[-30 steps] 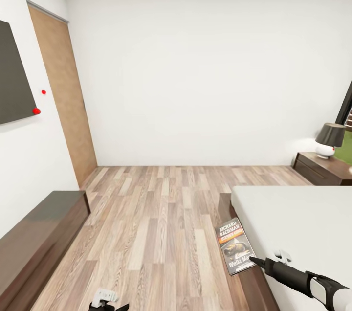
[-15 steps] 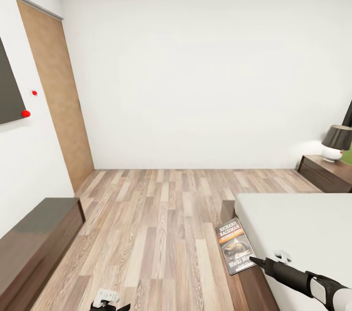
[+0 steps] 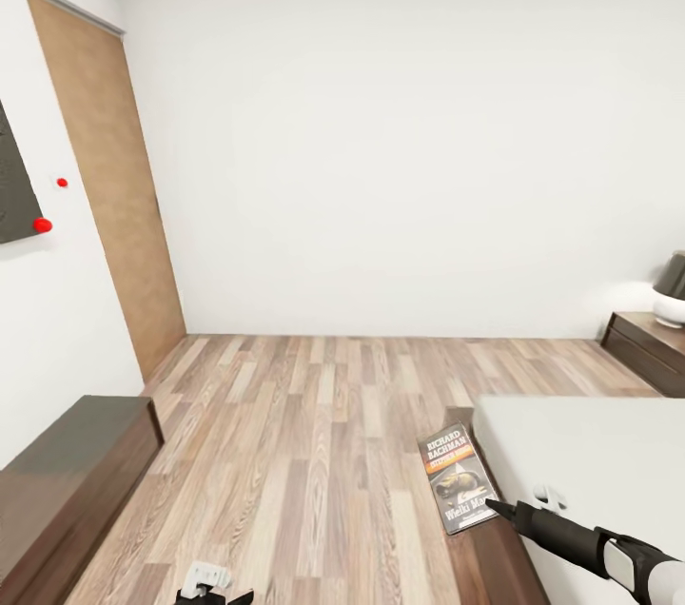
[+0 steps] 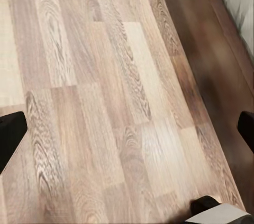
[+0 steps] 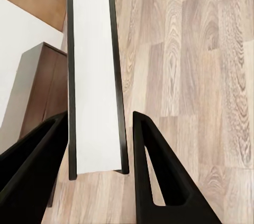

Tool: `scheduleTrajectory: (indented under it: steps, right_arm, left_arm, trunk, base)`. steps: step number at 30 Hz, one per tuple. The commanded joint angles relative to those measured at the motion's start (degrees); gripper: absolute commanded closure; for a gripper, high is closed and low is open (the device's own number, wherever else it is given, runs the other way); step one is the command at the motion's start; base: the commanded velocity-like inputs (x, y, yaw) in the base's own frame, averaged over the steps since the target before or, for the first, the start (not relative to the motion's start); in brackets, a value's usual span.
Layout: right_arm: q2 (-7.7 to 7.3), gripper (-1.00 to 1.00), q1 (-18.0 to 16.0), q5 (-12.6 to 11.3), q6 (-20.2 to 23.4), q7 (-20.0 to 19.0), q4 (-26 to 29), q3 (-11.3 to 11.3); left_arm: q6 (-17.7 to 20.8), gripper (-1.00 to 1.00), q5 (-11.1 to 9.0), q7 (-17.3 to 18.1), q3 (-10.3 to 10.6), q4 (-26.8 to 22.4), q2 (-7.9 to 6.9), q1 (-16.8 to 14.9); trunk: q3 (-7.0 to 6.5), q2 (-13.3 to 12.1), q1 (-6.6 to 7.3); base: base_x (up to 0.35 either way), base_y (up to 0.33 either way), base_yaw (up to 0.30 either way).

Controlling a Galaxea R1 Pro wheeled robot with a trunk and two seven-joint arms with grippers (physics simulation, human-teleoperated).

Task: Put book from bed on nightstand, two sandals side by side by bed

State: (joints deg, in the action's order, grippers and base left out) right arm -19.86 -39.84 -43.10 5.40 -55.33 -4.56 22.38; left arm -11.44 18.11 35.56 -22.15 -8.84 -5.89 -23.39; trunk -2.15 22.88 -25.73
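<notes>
The right gripper covers the near corner of the book, hiding the end of its lowest title line; the lamp far beyond it on the nightstand is cut by the picture's edge; the left gripper is cropped, its jaws' state unreadable.

My view is bright and evenly lit, with soft shadows. A glow marks the wall at three o'clock by the lamp. Edges bend wide-angle; the bench top glares faintly.
</notes>
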Motion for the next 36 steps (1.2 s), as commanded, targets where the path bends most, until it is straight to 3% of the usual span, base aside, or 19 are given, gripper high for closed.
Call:
scheduleTrajectory:
  steps: [1,36]
  right_arm:
    - [0.01,1.00,-0.06,-0.67,0.57,-0.30,-0.11,-0.05]
    - [0.00,1.00,-0.06,-0.67,0.57,-0.22,-0.10,-0.05]
  left_arm:
    - [-0.34,-1.00,0.61,0.13,-0.43,0.05,0.00,-0.05]
    - [-0.34,-1.00,0.61,0.13,-0.43,0.05,0.00,-0.03]
  trunk:
    - [0.02,0.04,-0.05]
    - [0.02,0.04,-0.05]
  base:
    - [0.312,0.000,0.074]
    - [0.313,0.000,0.004]
